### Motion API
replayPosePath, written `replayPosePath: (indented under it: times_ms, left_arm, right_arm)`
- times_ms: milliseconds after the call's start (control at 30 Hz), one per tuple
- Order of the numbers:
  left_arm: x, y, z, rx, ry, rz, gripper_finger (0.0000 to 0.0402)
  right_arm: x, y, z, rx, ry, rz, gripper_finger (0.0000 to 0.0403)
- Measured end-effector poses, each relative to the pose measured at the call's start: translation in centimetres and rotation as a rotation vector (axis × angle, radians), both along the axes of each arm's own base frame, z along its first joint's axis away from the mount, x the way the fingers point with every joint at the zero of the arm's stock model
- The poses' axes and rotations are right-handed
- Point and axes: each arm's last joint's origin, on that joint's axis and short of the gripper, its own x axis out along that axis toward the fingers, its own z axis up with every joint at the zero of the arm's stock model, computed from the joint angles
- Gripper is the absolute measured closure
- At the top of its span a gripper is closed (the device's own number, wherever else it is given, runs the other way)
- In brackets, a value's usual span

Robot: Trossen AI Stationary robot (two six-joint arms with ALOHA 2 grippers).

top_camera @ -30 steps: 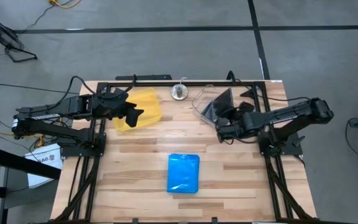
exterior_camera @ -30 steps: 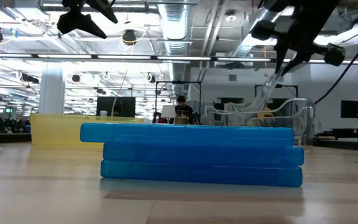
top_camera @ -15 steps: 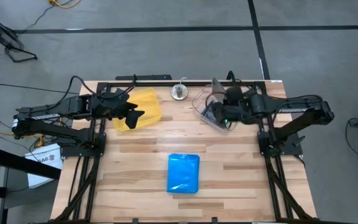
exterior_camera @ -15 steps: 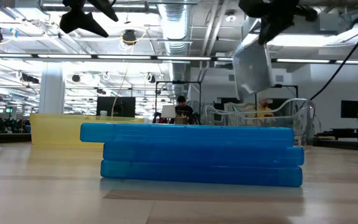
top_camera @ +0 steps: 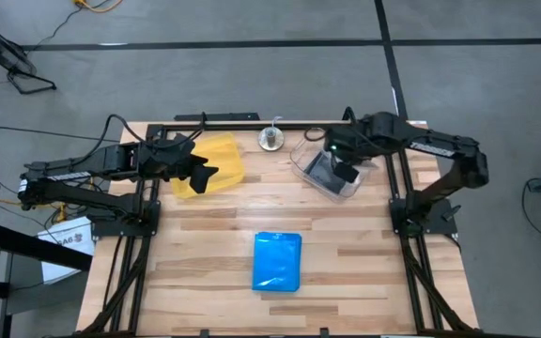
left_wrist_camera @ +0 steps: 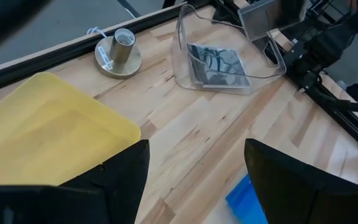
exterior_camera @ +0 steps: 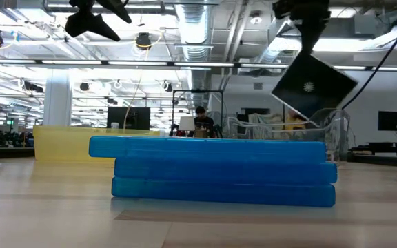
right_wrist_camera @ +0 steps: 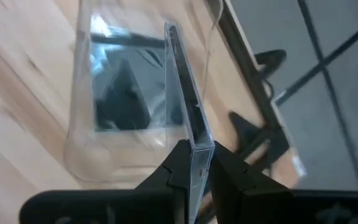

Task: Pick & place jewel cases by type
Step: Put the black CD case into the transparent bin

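Note:
My right gripper (exterior_camera: pixel 307 49) is shut on a clear jewel case with a black inside (exterior_camera: pixel 313 84), held over the clear tub (top_camera: pixel 328 174) at the far right. Another black-inside case (left_wrist_camera: pixel 219 65) lies flat on the tub's floor. Three blue jewel cases (top_camera: pixel 278 261) rest stacked flat on the table near its front middle, and the low view shows the stack (exterior_camera: pixel 219 172) from the side. My left gripper (top_camera: pixel 198 170) hangs open over the yellow tray (top_camera: pixel 219 160) at the far left, with nothing between its fingers. My right gripper pinches the black-inside case between its two fingers at its upper edge (right_wrist_camera: pixel 195 147), near a corner (exterior_camera: pixel 300 60). The fingers point steeply down from above. The case hangs below them, stood on one corner and tilted, over the tub.
A small round metal fitting (top_camera: pixel 270 139) stands at the far edge between tray and tub. Black frame rails (top_camera: pixel 252 122) run along the table's far edge and sides. Bare wood (top_camera: pixel 252 207) lies between the tray, the tub and the blue stack.
My right gripper has risen and swung toward the table's far edge, over the tub, rolling its wrist by about a quarter turn. The held case has turned with it: first seen edge-on and slanted, it now shows its black face, stood on a corner. My left arm kept still.

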Motion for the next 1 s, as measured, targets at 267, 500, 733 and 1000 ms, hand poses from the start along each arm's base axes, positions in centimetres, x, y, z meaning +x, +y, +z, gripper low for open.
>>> replayPosePath:
  times_ms: [267,500,733,1000]
  left_arm:
    - [0.0,0.0,0.0,-0.033,-0.015,0.026,0.0146]
    - [0.0,0.0,0.0,-0.04,-0.019,0.031,0.0146]
    - [2.7,0.1,0.7,0.084,-0.118,-0.14,0.0146]
    - [7.9,0.4,-0.8,0.175,-0.151,-0.308,0.0146]
  right_arm:
    - [3.1,-2.3,-0.3,0.041,0.051,0.051,0.0377]
    - [5.4,-3.6,-1.4,0.039,0.093,0.059,0.0376]
    - [5.1,-3.1,-0.8,0.165,-0.013,0.039,0.0376]
    - [1.9,-2.1,4.6,0.203,-0.464,-0.091,0.0376]
